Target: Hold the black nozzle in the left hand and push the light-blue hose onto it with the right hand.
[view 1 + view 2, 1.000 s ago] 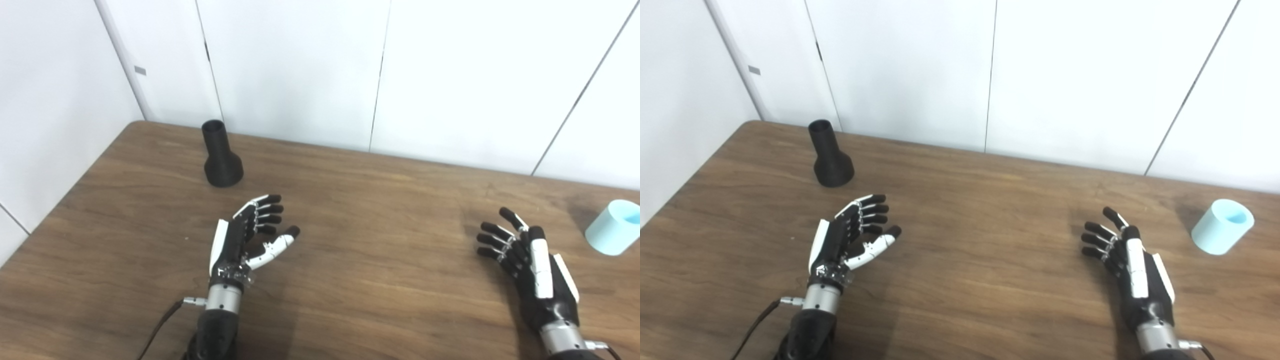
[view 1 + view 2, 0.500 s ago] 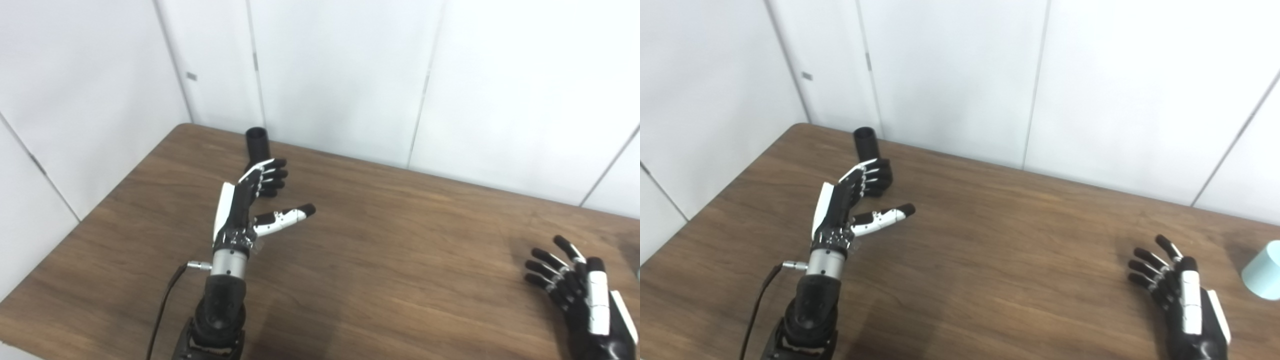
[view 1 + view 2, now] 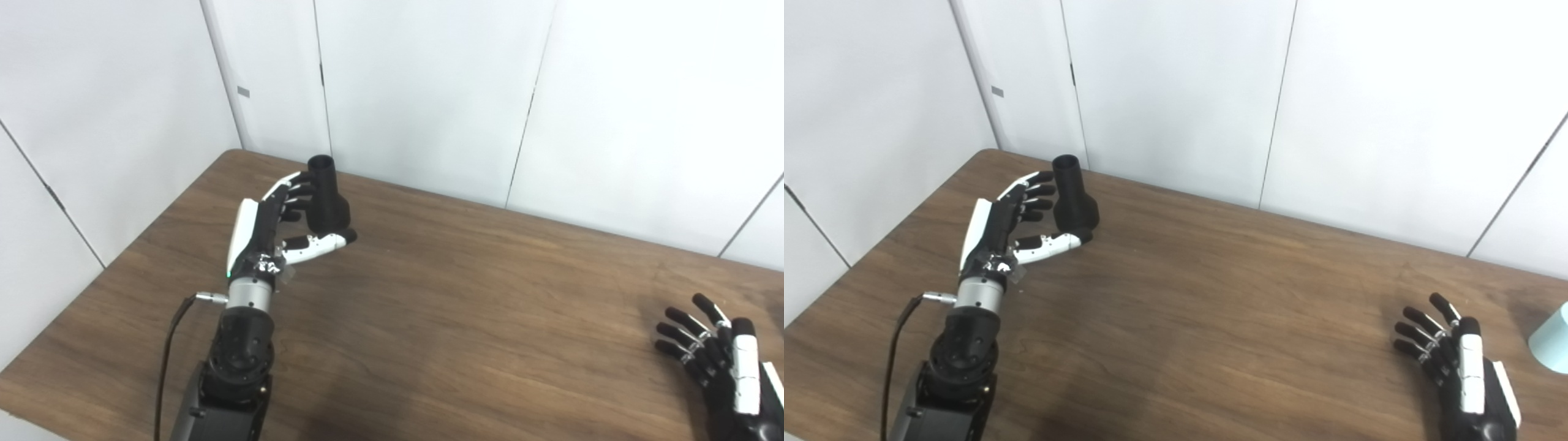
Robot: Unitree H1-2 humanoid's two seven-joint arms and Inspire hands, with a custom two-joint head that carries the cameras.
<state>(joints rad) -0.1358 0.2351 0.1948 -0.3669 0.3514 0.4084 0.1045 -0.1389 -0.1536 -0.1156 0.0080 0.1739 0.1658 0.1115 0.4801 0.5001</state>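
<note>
My left-hand fingers (image 3: 294,195) are spread beside the nozzle (image 3: 326,197), with the thumb stretched out under its flared base, so they cup it without closing on it. The right-hand fingers (image 3: 1421,335) are spread too and hold nothing. Under everything I see the brown table (image 3: 1213,294); the left hand (image 3: 269,226) is at its far left corner, and the right hand (image 3: 1464,373) is low at the near right. The nozzle stands upright on its wide end, mouth up. Only a sliver of the hose (image 3: 1552,340) shows at the right edge, just beside my right hand. I judge I am on the first step, grasping the nozzle. Next I need to curl those fingers round its neck, then send the right hand to the hose.
</note>
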